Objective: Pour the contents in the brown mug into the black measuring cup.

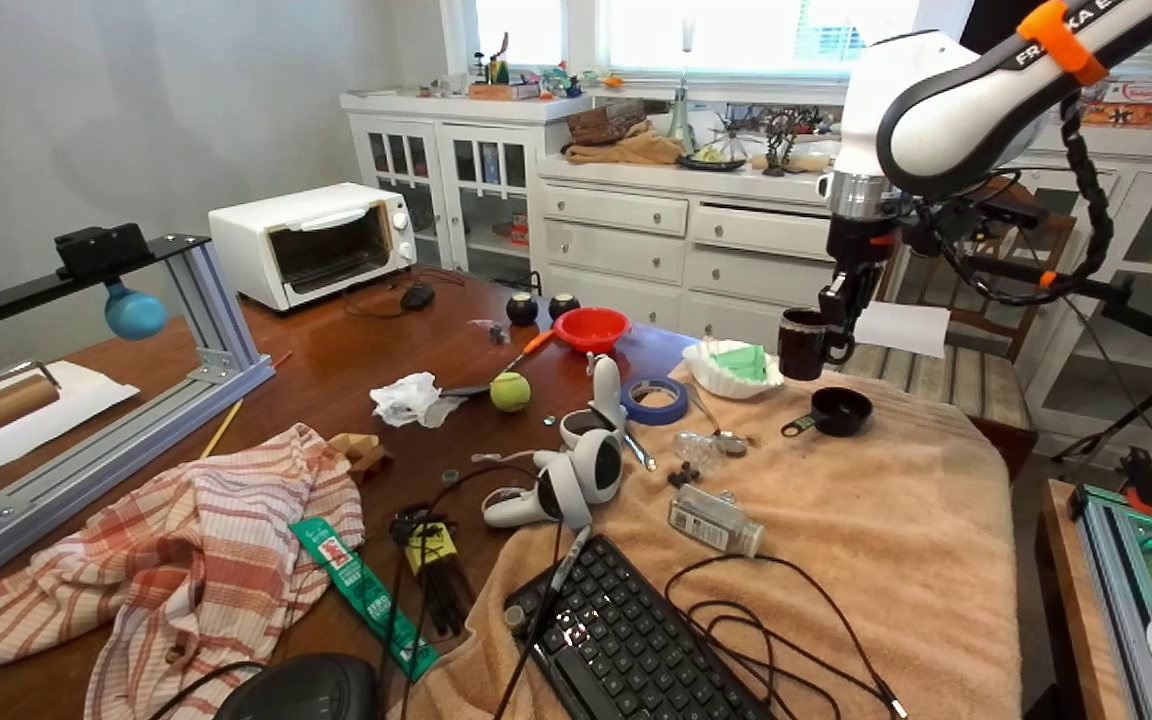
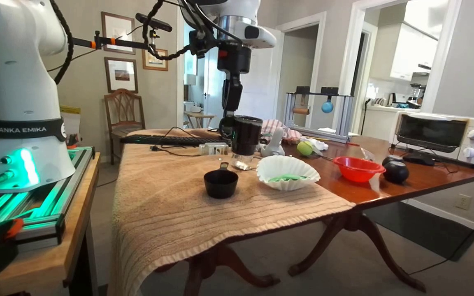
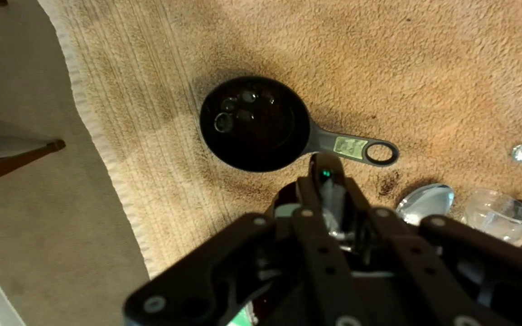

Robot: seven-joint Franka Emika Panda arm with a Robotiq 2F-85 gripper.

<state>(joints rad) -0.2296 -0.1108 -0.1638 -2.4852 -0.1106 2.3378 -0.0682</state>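
Observation:
The brown mug (image 1: 801,345) is upright and held in the air above the towel; it also shows in an exterior view (image 2: 246,135). My gripper (image 1: 841,312) is shut on the mug's handle, which sits between the fingers in the wrist view (image 3: 328,185). The gripper hides most of the mug in the wrist view, and the mug's inside is not visible. The black measuring cup (image 1: 841,412) stands on the towel, lower than the mug and beside it; it also shows in an exterior view (image 2: 220,184). In the wrist view the measuring cup (image 3: 256,124) shows glints and bubble-like rings inside.
The tan towel (image 1: 886,520) covers this end of the table. A white ruffled bowl (image 2: 288,164) with something green in it stands close to the mug. A spoon (image 3: 426,203) and a small clear cup (image 3: 499,215) lie near the measuring cup's handle. A red bowl (image 1: 591,328) stands farther off.

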